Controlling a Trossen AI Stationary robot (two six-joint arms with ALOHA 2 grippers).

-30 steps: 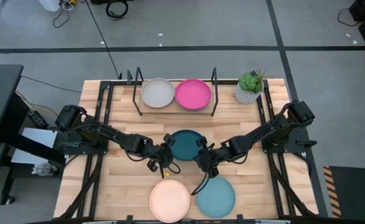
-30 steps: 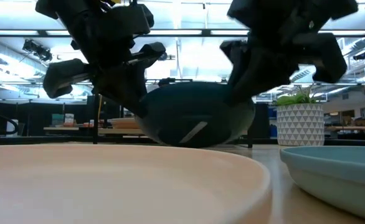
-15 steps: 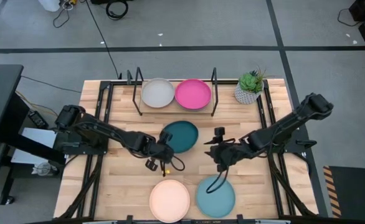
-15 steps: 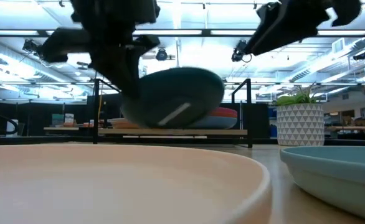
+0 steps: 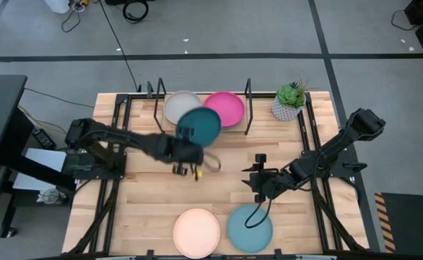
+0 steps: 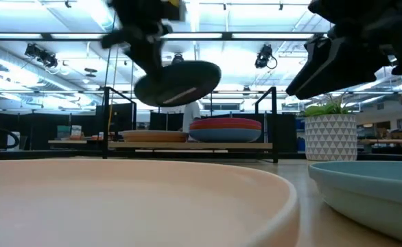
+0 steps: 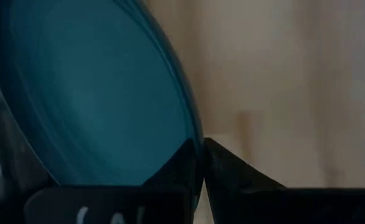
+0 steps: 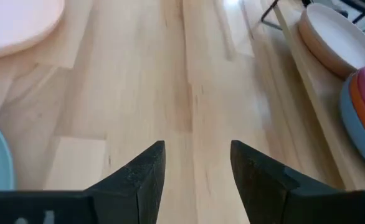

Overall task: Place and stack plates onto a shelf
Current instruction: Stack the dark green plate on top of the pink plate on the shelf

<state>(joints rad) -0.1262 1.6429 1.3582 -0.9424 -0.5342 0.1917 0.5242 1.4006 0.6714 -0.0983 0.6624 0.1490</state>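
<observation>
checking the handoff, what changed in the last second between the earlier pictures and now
The right gripper let go of the dark teal plate and drew back. The left gripper, shut on its rim, carried it up toward the shelf. The other plates stayed put.

we count two grippers: the left gripper [image 5: 190, 144] and the right gripper [image 5: 255, 175]. one shelf [image 5: 201, 127] stands on one table [image 5: 146, 202]. one potted plant [image 5: 289, 100] is present. from above we see five plates: one dark teal plate [image 5: 201, 126], one grey plate [image 5: 177, 105], one pink plate [image 5: 228, 107], one cream plate [image 5: 196, 232] and one light blue plate [image 5: 250, 228]. from table height the pink stack [image 6: 226, 129] shows three layers: pink, orange, blue. that makes seven plates counted.
</observation>
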